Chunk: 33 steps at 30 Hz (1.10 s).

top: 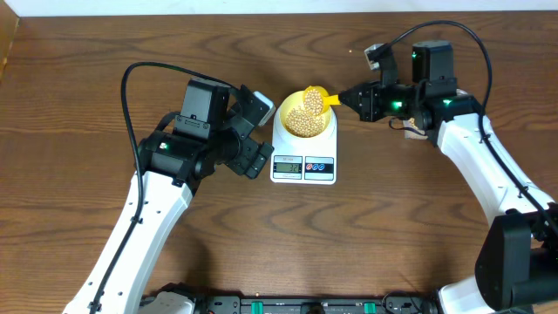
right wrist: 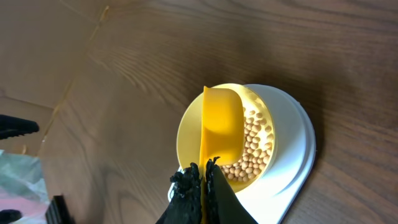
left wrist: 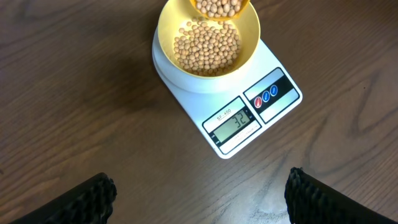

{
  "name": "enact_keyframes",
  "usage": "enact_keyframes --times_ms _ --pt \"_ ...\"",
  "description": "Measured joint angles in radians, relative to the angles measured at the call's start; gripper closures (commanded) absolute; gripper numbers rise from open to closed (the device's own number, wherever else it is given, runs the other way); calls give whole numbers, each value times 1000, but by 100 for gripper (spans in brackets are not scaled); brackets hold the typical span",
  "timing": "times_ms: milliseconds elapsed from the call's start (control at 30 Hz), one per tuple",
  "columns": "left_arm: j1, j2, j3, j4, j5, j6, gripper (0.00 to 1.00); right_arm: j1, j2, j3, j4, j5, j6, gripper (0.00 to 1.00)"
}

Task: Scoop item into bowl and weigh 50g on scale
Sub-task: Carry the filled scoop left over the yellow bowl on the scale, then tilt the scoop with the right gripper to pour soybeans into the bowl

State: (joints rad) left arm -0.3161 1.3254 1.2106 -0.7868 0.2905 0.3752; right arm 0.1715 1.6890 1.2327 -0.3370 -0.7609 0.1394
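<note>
Your scale point(top: 305, 150) sits on the desk point(top: 87, 70) just above the centre of the overhead frame. Its display point(left wrist: 234, 122) and buttons point(left wrist: 266, 95) run along the edge nearest the bottom of that frame. The pale yellow bowl point(top: 282, 112) stands on the upper part of the scale, and a layer of beans point(top: 301, 125) covers its bottom. In the left wrist view the display reads 32.

Your right pincer point(top: 347, 98) reaches in from the upper right of the overhead frame and is pressed together on the handle of the bright yellow scoop point(top: 334, 98). The right wrist view shows this plainly: the black fingers point(right wrist: 186, 186) meet at the bottom centre with the thin handle clamped between them. From overhead, the scoop's cup hangs over the upper right of the bowl with more beans in it. In the right wrist view the cup is rolled onto its side, so you see its smooth back, with the bowl's beans to its right.

Your left pincer point(left wrist: 202, 202) is spread wide and holds nothing. Its two black fingertips sit in the lower left and lower right corners of the left wrist view, with bare desk between them. From overhead it lies just left of the scale, not touching it.
</note>
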Motion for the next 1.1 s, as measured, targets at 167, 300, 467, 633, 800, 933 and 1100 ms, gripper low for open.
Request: enact_keyframes --times_ms 167,300,467,633,800,933,1100 --pt "0 0 0 0 0 0 11 21 0 0 4 38 -55 99" --pt "0 0 0 0 0 0 11 32 0 0 5 48 -119 99" --pt "0 0 0 0 0 0 11 44 0 0 5 55 -192 99" --pt "0 0 0 0 0 0 11 48 0 0 5 58 -243 99" --pt "0 0 0 0 0 0 11 48 0 0 5 59 -262 99" --pt "0 0 0 0 0 0 11 48 0 0 5 59 -265 99" --pt "0 0 0 0 0 0 11 48 0 0 5 59 -269 99"
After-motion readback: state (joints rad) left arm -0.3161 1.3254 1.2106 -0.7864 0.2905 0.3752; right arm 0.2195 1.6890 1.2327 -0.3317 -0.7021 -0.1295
